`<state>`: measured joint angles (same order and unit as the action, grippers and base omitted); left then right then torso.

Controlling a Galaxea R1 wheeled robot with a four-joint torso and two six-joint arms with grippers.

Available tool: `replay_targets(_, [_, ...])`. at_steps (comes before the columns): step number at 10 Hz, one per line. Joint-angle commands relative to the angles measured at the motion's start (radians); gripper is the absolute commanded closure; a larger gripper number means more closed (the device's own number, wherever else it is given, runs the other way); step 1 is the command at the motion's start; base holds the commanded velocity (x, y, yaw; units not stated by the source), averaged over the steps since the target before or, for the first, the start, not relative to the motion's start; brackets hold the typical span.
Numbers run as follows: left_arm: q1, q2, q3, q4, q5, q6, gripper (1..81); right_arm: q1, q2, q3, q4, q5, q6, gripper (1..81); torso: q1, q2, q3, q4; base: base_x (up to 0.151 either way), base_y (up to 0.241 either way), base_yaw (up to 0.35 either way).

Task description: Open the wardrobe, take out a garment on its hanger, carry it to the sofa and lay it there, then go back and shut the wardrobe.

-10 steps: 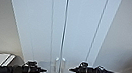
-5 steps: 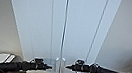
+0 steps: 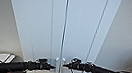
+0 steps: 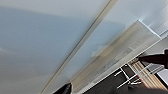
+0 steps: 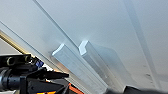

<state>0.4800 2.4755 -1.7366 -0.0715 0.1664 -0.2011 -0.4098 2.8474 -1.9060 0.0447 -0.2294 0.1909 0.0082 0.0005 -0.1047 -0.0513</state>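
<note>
The tall white wardrobe (image 3: 58,25) is seen shut, its two small handles (image 5: 82,67) set beside the centre seam.

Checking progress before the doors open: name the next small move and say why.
Probably ease both grippers forward onto the handles. The wardrobe doors are shut, and the left gripper and right gripper flank its two handles at the centre seam, seemingly just short of them.

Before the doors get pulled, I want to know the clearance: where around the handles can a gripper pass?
Bare door panel lies outside each handle: left of the left handle and right of the right handle on the wardrobe. It is crowded at the centre seam, where the left gripper and right gripper point inward from either side of the close-set handles.
</note>
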Motion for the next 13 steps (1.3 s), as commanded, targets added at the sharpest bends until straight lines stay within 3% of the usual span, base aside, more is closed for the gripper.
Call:
replay_targets(1, [-0.154, 0.022, -0.055, 0.009, 0.022, 0.000, 1.0, 0.171, 0.095, -0.109, -0.003, -0.008, 0.013, 1.0, 0.000, -0.001, 0.000, 0.000, 0.000, 0.000, 0.000])
replay_targets(5, [-0.154, 0.068, -0.118, 0.010, 0.022, 0.000, 1.0, 0.183, 0.161, -0.211, -0.009, -0.022, 0.013, 1.0, 0.000, -0.001, 0.000, 0.000, 0.000, 0.000, 0.000])
replay_targets(13, [-0.175, 0.275, -0.305, 0.102, 0.012, 0.000, 1.0, 0.177, 0.186, -0.205, -0.006, -0.024, 0.013, 1.0, 0.000, -0.001, -0.001, 0.000, 0.000, 0.000, 0.000])
